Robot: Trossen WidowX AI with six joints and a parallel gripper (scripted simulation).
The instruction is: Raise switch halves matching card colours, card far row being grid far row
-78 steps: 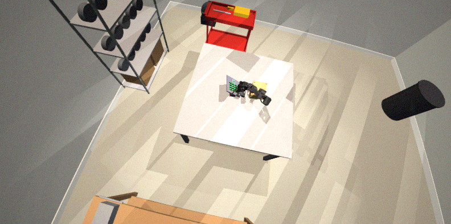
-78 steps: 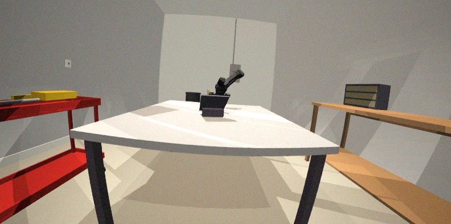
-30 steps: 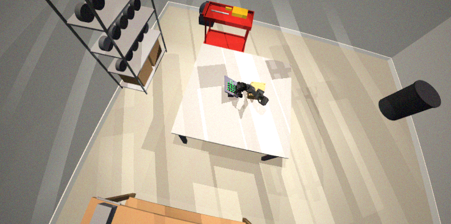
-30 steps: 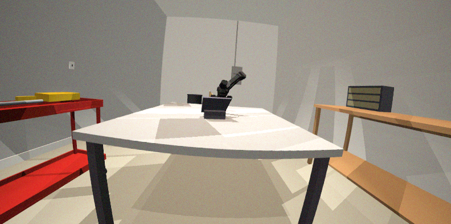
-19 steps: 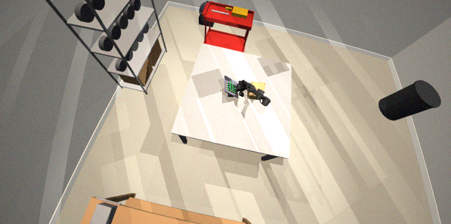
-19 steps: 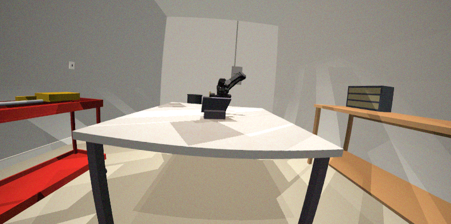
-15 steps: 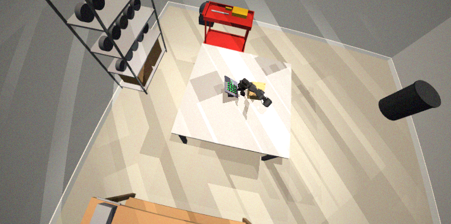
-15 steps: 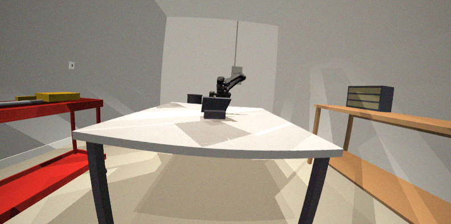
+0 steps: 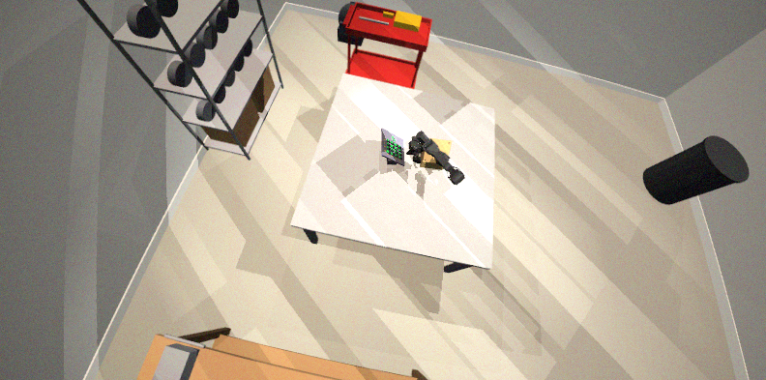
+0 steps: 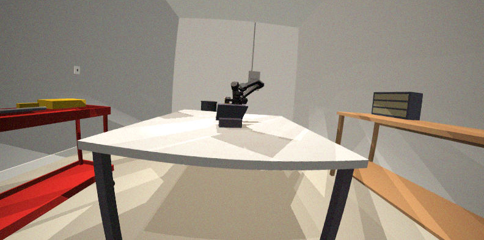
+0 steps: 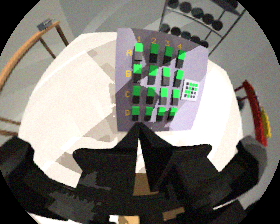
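The tilted panel [image 9: 384, 137] [image 10: 231, 112] [image 11: 122, 67] carries a grid of green-and-dark switches, rows A to D and columns 1 to 4. In the wrist view the whole grid shows. Switch A1 [image 11: 138, 52] has a bright green far half and a grey near half; switch A2 [image 11: 154, 53] looks much the same. Which halves are raised is too small to tell surely. The small card [image 11: 191, 90] is at the grid's right, its squares too small to read surely. My gripper [image 9: 409, 152] [image 11: 138, 125] is shut and empty, off the panel, on the arm's side of its near edge.
The panel stands on the white table [image 9: 369, 221] [image 10: 183, 157]. A yellowish board [image 9: 443, 146] lies under the arm [image 9: 436, 155]. A red cart [image 9: 374, 29] is beyond the table, and a shelf rack [image 9: 214, 18] is to the left.
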